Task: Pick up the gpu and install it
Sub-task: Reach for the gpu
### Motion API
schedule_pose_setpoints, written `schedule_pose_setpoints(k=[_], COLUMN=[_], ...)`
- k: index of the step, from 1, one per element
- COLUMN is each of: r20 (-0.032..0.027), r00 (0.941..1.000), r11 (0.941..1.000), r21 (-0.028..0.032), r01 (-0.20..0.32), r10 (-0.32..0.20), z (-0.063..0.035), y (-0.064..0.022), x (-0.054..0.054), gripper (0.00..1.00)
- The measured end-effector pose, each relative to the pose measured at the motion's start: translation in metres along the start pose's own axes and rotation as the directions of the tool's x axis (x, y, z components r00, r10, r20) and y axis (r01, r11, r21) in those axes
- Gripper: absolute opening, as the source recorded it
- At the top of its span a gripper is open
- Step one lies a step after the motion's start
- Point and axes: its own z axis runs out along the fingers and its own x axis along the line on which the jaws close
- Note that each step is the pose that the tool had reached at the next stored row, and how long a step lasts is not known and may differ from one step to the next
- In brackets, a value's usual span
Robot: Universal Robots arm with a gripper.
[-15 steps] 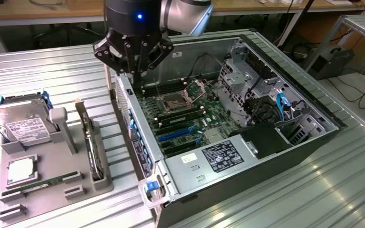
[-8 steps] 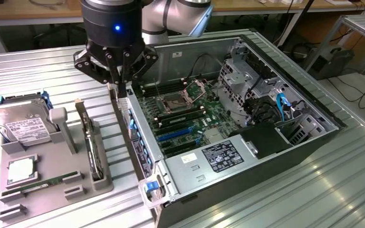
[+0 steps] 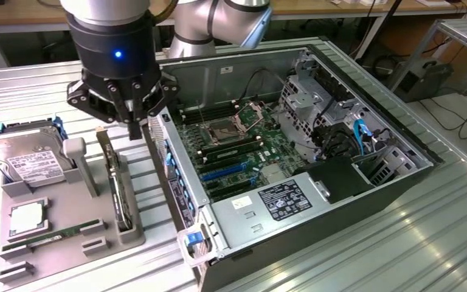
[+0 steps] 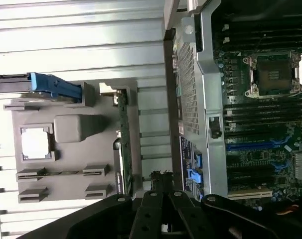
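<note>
The gpu (image 3: 118, 185) stands on its edge in a slot of the grey holder tray (image 3: 79, 240), at the exterior view's left of the open computer case (image 3: 355, 182). In the wrist view the gpu (image 4: 123, 144) shows edge-on as a thin green strip with a silver bracket at one end. My gripper (image 3: 136, 129) hangs above the far end of the gpu, close to the case's rear wall, its fingers shut together with nothing between them. The dark fingers (image 4: 156, 199) point down between the tray and the case.
On the holder tray lie a silver hard drive (image 3: 27, 161), a CPU chip (image 3: 26, 219) and a RAM stick (image 3: 51, 238). Inside the case the motherboard (image 3: 233, 152) lies exposed with blue and black slots (image 3: 221, 173). The ribbed metal table (image 3: 428, 243) extends to the right.
</note>
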Motion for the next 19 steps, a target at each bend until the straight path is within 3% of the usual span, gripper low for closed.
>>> schedule_pose_setpoints(k=[9,12,19], r20=[-0.0012,-0.0057,-0.0056], r00=[1.0,1.0,1.0], r11=[1.0,1.0,1.0], r21=[0.002,0.0025,0.0024], r01=[0.0,0.0,0.0], r10=[0.0,0.0,0.0], z=[0.0172,0.0188,0.0188], y=[-0.0074,-0.0076,-0.0076], x=[0.043,0.043,0.043], gripper=[0.11,0.11,0.11])
